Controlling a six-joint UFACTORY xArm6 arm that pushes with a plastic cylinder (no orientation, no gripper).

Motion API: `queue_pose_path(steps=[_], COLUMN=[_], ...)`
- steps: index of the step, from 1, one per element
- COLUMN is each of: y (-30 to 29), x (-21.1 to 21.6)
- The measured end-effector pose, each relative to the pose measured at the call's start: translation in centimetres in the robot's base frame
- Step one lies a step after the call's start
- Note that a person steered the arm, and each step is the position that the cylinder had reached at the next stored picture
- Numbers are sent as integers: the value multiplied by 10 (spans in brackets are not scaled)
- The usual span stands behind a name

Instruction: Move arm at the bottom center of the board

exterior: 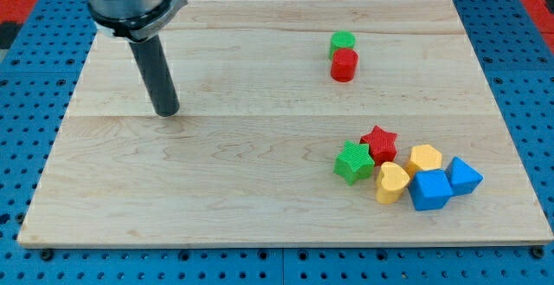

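My tip (166,112) rests on the wooden board (260,68) in its upper-left part, well apart from every block, with the dark rod rising from it to the metal mount at the view's top left. There is no gripper on this rig — only the plain rod, which holds nothing and touches no block. The spot the task names, the middle of the board's bottom edge, lies down and to the view's right of the tip, so I judge the move to be at its start, with nearly the whole travel left to make. The path there looks free: a straight diagonal slide over bare wood should do it. The nearest blocks to that target are the cluster at lower right — a green star (353,162), a red star (379,143), a yellow heart-like block (391,183), a yellow block (424,158) and two blue blocks (429,190) (464,177). Stopping short of the green star matters. A green block (342,42) touching a red cylinder (343,64) sits far off at upper right.
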State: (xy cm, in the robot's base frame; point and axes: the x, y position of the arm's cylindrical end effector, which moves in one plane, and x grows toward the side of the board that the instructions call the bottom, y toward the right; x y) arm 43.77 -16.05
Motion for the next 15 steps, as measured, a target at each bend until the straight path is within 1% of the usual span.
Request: queue_pose_path(steps=[1,2,3,8,10,12,13,15], y=[-10,0,7,15,16,43,67,153], x=[24,56,74,87,102,131,131,142])
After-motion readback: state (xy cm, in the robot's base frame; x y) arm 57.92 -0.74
